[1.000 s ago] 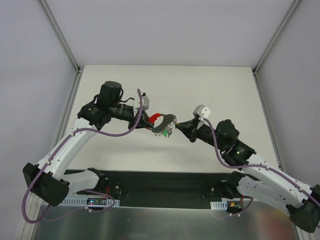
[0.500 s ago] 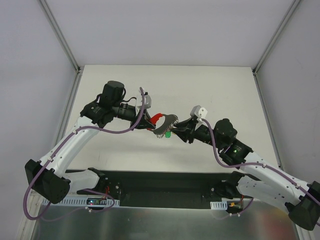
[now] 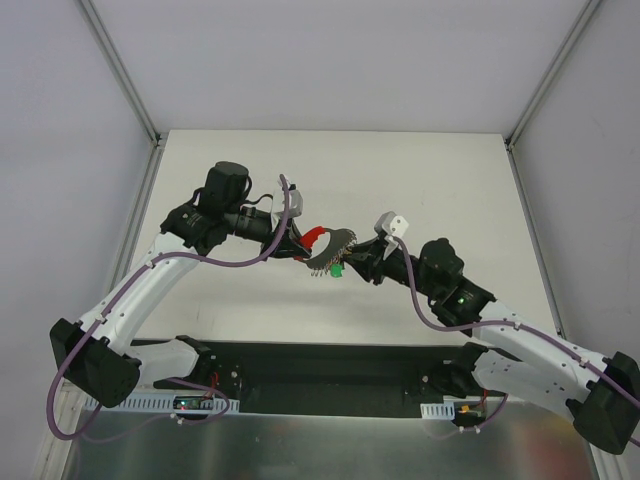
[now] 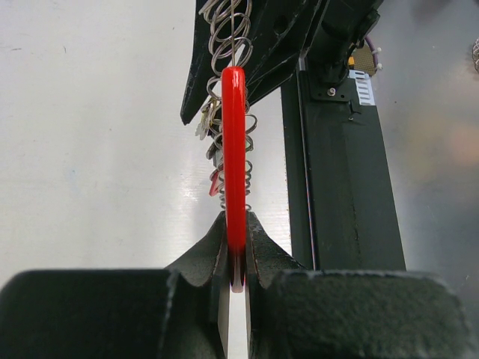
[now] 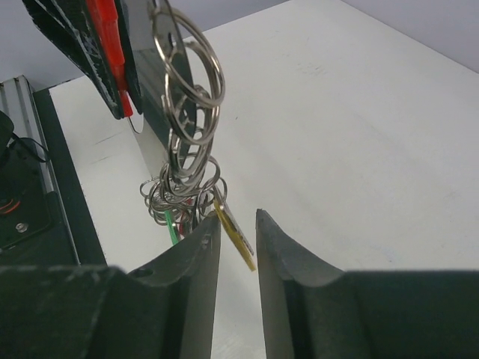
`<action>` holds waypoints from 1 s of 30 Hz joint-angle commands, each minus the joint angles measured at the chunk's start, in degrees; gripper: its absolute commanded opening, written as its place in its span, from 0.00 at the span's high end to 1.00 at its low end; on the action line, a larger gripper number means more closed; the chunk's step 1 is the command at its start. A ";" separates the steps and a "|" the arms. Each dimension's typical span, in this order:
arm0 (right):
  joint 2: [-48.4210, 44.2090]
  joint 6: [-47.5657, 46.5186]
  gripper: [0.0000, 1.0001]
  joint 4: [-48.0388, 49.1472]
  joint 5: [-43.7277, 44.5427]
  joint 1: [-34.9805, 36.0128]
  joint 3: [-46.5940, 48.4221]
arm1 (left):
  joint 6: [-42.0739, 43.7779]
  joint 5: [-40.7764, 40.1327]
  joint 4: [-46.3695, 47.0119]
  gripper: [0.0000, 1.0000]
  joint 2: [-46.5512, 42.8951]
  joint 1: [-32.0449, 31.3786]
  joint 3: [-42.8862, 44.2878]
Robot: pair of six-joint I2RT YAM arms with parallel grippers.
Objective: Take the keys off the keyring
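White table [image 3: 430, 180] lies below both arms, which meet above its middle. I see the left gripper [image 4: 236, 258] clamped tight on the red handle [image 4: 233, 149], held edge-on, with the keyring [image 5: 187, 90] of linked silvery loops strung from it toward the right arm. My right gripper [image 5: 238, 221] has its jaws a narrow gap apart around the yellow key [image 5: 236, 238]; I cannot tell whether they pinch it. A green key [image 5: 171, 224] dangles just beside.
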 commanded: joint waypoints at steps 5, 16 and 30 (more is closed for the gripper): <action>2.12 -1.07 0.66 8.70 -2.62 0.07 0.49 | -0.27 2.05 2.33 1.00 0.24 -0.62 1.81; 3.26 -2.57 0.61 12.57 -2.54 0.15 -0.57 | -0.36 1.96 2.33 1.00 0.85 -0.62 1.81; 3.88 -0.90 0.66 18.64 -3.86 0.07 -3.55 | -0.01 0.64 2.33 1.00 0.94 -0.62 1.55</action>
